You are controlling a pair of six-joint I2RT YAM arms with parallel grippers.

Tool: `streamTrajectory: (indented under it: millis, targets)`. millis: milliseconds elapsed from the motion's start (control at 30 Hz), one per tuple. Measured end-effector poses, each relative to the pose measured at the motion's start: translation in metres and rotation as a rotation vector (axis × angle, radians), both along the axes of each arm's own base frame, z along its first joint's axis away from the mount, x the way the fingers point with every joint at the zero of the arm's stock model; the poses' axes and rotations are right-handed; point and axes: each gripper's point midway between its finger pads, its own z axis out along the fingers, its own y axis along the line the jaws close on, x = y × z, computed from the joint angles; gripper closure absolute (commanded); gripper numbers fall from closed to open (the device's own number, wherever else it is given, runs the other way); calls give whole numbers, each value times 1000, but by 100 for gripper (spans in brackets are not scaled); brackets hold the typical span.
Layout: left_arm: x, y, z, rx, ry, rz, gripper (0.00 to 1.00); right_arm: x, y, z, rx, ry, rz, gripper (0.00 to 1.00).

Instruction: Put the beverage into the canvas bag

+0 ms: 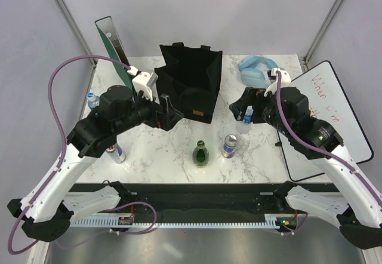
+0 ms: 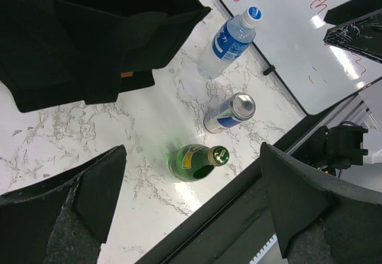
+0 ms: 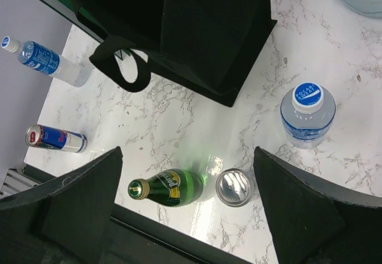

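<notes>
The black canvas bag (image 1: 191, 79) stands open at the back middle of the table, its tan label (image 1: 197, 114) facing front. It also shows in the left wrist view (image 2: 89, 37) and the right wrist view (image 3: 197, 31). A green glass bottle (image 1: 201, 153) and a silver-blue can (image 1: 230, 146) stand in front of the bag, and a small water bottle stands to its right. My left gripper (image 1: 169, 112) is open and empty beside the bag's front left corner. My right gripper (image 1: 237, 106) is open and empty above the water bottle. From the wrists, the green bottle (image 2: 194, 162) (image 3: 170, 186) lies between the open fingers, far below.
A second can (image 1: 116, 152) and a second water bottle (image 1: 92, 100) stand at the left edge under my left arm. A whiteboard (image 1: 334, 120) lies at the right. A blue object (image 1: 253, 70) sits at the back right. A green board (image 1: 113, 46) leans at the back left.
</notes>
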Motion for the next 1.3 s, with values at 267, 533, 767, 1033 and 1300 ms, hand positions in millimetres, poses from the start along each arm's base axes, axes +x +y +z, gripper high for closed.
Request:
streamTrajectory:
  millis: [267, 533, 767, 1033, 1300]
  targets:
    - [-5, 6, 1, -9, -16, 7, 0, -1, -13, 0, -9, -4, -62, 2]
    - [-14, 20, -24, 31, -28, 10, 0, 29, -40, 3, -199, -4, -223, 8]
    - [-18, 25, -38, 67, -67, -10, 0, 100, -55, -42, -391, 147, -288, 25]
    - [-19, 28, -55, 89, -85, -21, 0, 113, -63, -96, -441, 314, -217, 29]
    - [-18, 28, -64, 96, -86, -21, 0, 99, -59, -130, -464, 398, -150, 34]
